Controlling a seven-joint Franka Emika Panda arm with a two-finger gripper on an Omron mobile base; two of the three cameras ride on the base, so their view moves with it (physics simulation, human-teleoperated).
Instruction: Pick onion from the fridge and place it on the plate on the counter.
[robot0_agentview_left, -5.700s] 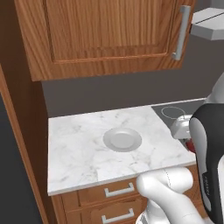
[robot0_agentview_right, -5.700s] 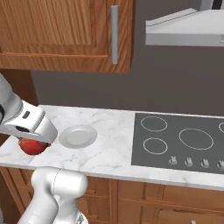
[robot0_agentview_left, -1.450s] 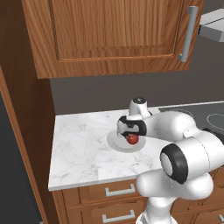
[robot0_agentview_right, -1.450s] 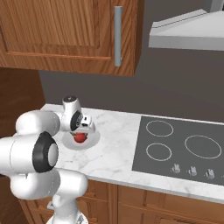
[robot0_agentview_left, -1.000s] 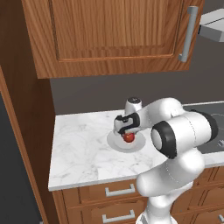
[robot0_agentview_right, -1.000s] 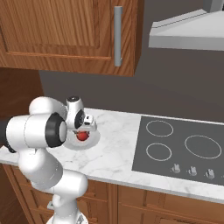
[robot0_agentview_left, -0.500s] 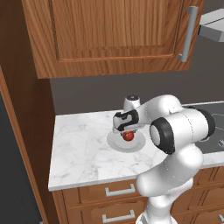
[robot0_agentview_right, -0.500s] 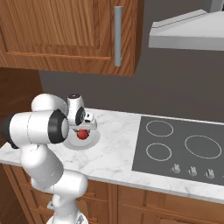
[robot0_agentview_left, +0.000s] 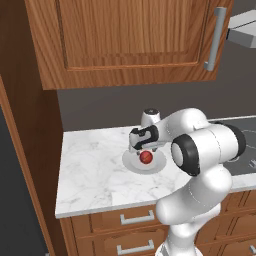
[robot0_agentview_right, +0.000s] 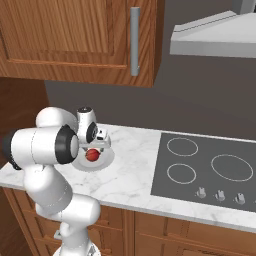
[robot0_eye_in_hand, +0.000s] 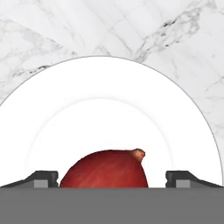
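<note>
Hand view: onion (robot0_eye_in_hand: 105, 170) on plate (robot0_eye_in_hand: 109, 109), tip upward-right

My gripper (robot0_eye_in_hand: 112, 179) hangs just above the plate (robot0_agentview_left: 131, 162), fingertips (robot0_eye_in_hand: 42, 178) spread with a gap on either side of the onion (robot0_eye_in_hand: 105, 169); nothing else lies between them. In the left base view, bare counter (robot0_agentview_left: 87, 170) lies open at centre left. The wooden cabinet (robot0_agentview_left: 125, 40) overhangs at the top of the frame. The black cooktop (robot0_agentview_right: 207, 170) occupies the right of the right base view.
</note>
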